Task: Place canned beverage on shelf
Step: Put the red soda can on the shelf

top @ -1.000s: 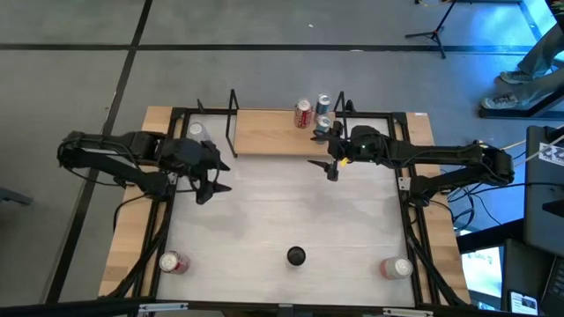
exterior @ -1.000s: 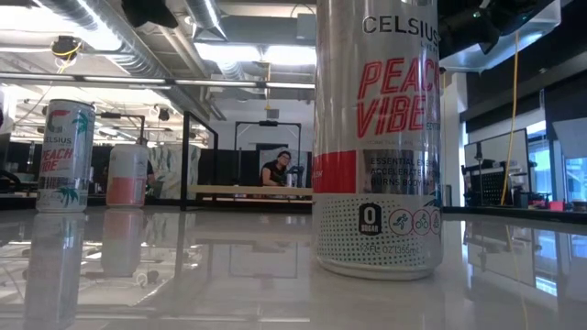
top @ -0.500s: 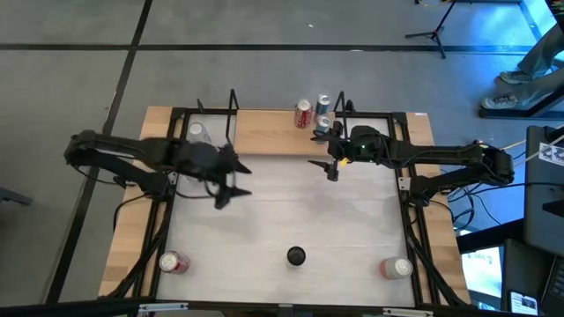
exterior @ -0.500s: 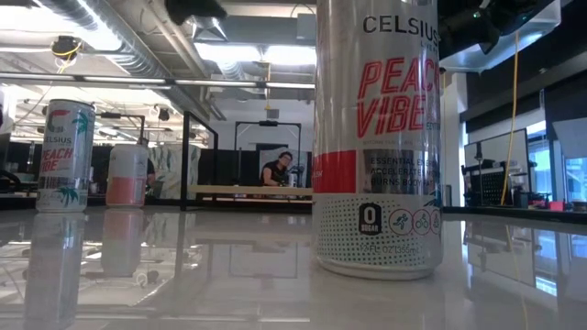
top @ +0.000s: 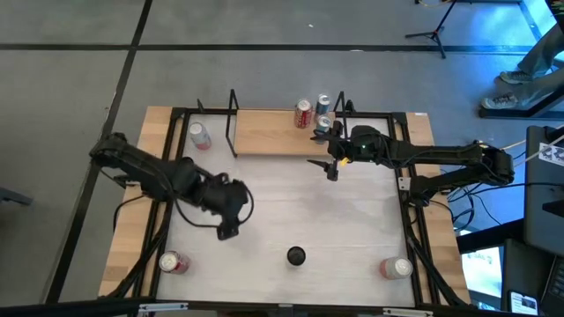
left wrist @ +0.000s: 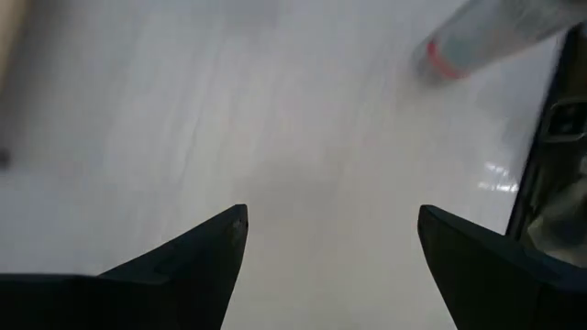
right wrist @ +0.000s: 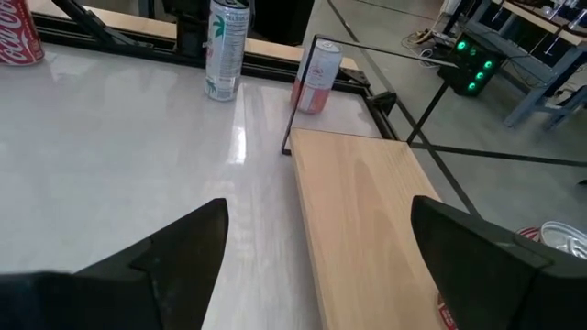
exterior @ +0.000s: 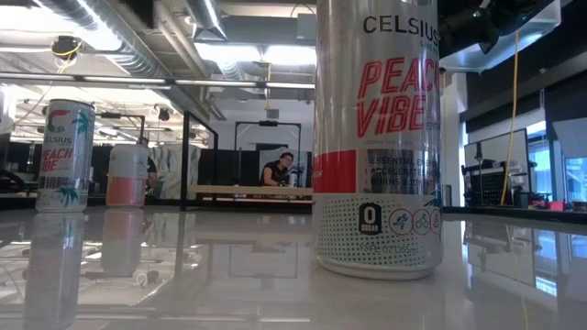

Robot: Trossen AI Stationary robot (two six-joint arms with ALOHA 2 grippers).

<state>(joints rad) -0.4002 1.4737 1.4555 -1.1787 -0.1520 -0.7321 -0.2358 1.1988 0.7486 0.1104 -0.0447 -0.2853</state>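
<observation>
Here, nearest the front edge of the table, three things stand in a row: a can with a red label at about seven o'clock from the table's middle, a dark round object at six o'clock, and a pale can with an orange band at five o'clock. In the level view the tall Peach Vibe can fills the foreground, touching nothing but the tabletop. My left gripper hangs over the white surface at about eight o'clock from the middle, its two dark fingers spread wide with nothing between them, only bare tabletop and a blurred can lying beyond them in its own wrist view. My right gripper sits at about one o'clock, just at the front edge of the shelf, fingers likewise apart and empty, looking along the light-wood board. Farther back, the shelf lies at twelve o'clock along the table's rear, with black wire uprights at its short ends. At its right end stand a red cola can and two silver-topped cans close together. A pink-and-white can stands off the shelf's left end, at about ten o'clock, beside the upright. Beyond the table, a person sits in the room.
</observation>
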